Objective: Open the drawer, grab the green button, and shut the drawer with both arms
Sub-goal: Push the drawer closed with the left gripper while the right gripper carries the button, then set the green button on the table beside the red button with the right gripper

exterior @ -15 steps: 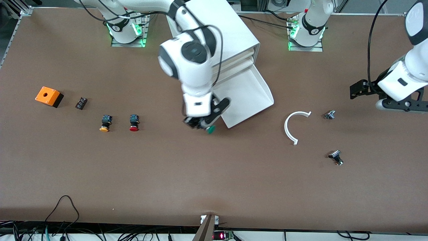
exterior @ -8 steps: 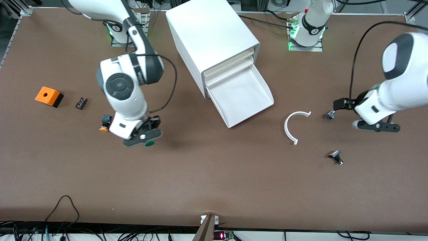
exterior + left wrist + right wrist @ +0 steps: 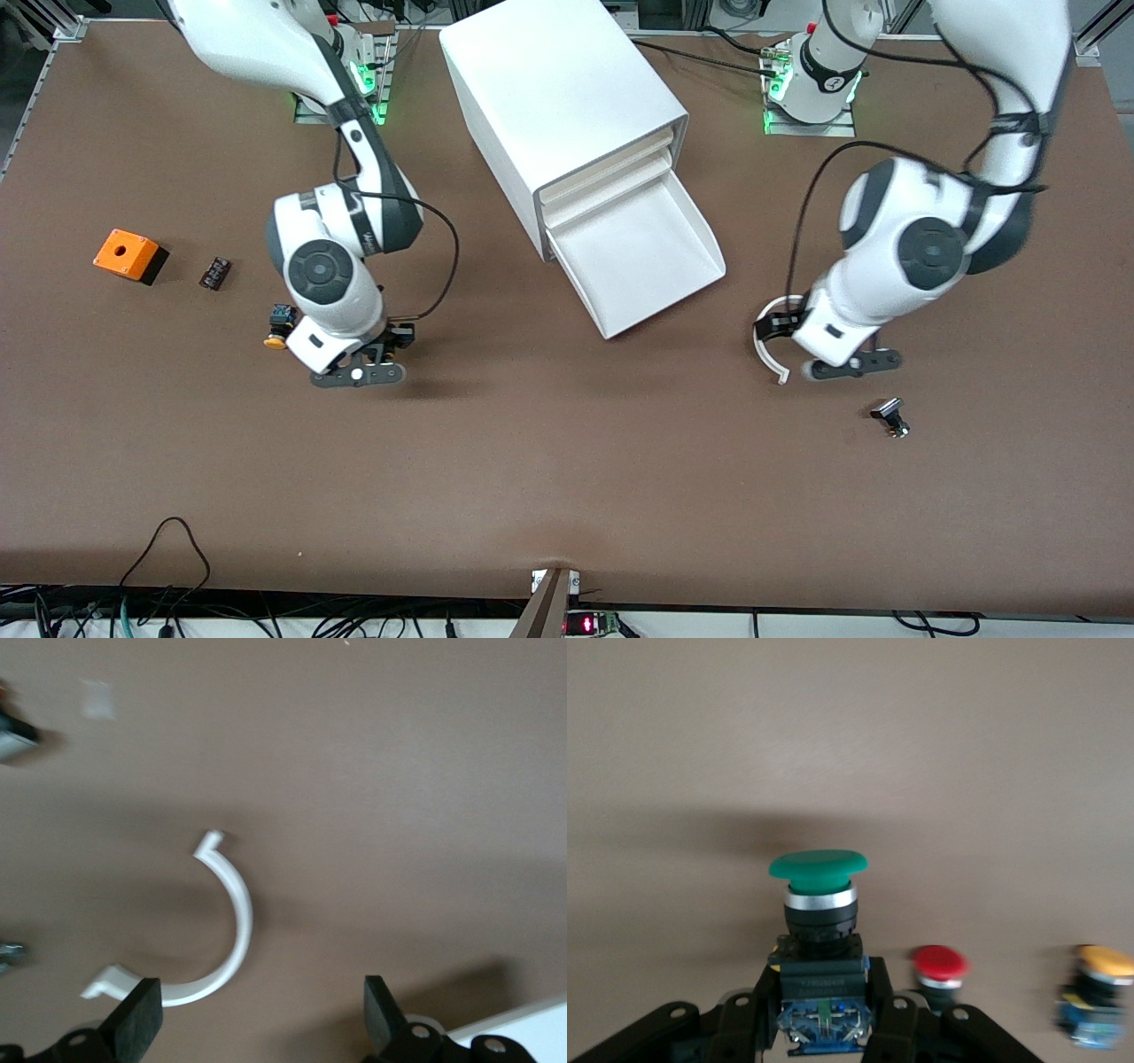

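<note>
The lowest drawer [image 3: 640, 252] of the white cabinet [image 3: 567, 97] stands pulled out, its tray bare. My right gripper [image 3: 359, 373] is over the table beside the yellow-capped button [image 3: 278, 325]. In the right wrist view it [image 3: 819, 997] is shut on the black-and-blue body of the green-capped button [image 3: 818, 895], cap pointing away from the wrist. The front view hides that button under the gripper. My left gripper [image 3: 846, 363] hangs open and empty over the table by a white C-shaped ring [image 3: 767, 341]; in the left wrist view the gripper [image 3: 263, 1019] has the ring [image 3: 232, 921] close to one fingertip.
A red-capped button [image 3: 941, 966] and the yellow-capped one [image 3: 1101, 979] stand close to the held button. An orange box [image 3: 130, 255] and a small black part [image 3: 215, 272] lie toward the right arm's end. A small metal part [image 3: 890, 416] lies near the ring.
My right gripper has carried the green button from the drawer's front toward the right arm's end, beside the red and yellow buttons. My left arm has swung in from the table's end to over the ring.
</note>
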You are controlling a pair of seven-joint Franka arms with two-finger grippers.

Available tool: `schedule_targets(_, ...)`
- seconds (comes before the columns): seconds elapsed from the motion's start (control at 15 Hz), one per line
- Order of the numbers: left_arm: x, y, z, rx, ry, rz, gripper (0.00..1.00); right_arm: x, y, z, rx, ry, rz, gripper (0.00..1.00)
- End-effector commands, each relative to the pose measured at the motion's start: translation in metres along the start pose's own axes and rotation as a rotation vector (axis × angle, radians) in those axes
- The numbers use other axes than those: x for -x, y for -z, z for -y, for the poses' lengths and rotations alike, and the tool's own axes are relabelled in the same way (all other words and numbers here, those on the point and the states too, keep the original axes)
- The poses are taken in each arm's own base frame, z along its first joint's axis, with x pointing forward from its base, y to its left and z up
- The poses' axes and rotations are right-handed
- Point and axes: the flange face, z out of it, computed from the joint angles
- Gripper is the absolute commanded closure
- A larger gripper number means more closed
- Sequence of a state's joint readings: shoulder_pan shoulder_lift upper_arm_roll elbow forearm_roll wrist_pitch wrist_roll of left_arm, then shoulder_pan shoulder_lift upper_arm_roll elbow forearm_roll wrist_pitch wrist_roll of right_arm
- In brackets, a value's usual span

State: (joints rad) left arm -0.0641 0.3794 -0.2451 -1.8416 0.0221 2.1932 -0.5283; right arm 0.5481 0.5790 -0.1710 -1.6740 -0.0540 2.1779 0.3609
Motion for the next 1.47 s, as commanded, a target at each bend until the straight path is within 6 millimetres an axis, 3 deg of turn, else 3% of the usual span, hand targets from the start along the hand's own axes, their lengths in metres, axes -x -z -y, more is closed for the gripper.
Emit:
schedule_targets(0.0,0.023,-0.037,-0.023,0.038,0.086,-0.035,0.0,0.007,-0.032,0.026,-0.023,-0.049,-0.013,0.62)
schedule_targets(0.2,0.041,-0.072,-0.03,0.065,0.125,-0.061,0.0,0.007,-0.047,0.036,-0.055,-0.069,-0.017,0.58)
schedule_targets(0.27,0.049,-0.082,-0.032,0.071,0.125,-0.065,0.0,0.007,-0.045,0.04,-0.083,-0.095,-0.012,0.42)
schedule_targets(0.33,0.058,-0.089,-0.036,0.073,0.132,-0.062,0.0,0.006,-0.042,0.041,-0.114,-0.124,-0.004,0.0)
schedule_targets(0.6,0.096,-0.11,-0.059,0.055,0.173,-0.02,0.0,-0.001,-0.009,0.04,-0.193,-0.169,-0.014,0.0)
schedule_targets(0.67,0.117,-0.112,-0.076,0.06,0.147,0.002,0.0,-0.002,-0.004,0.04,-0.196,-0.168,-0.021,0.0)
schedule_targets(0.87,0.166,-0.12,-0.1,0.046,0.065,0.052,0.0,-0.006,0.022,0.033,-0.207,-0.179,-0.039,0.0)
schedule_targets(1.13,0.219,-0.13,-0.126,0.033,-0.032,0.098,0.0,-0.015,0.065,-0.002,-0.195,-0.212,0.0,0.0)
schedule_targets(1.4,0.268,-0.121,-0.143,0.009,-0.125,0.125,0.0,-0.024,0.119,-0.038,-0.196,-0.244,0.031,0.0)
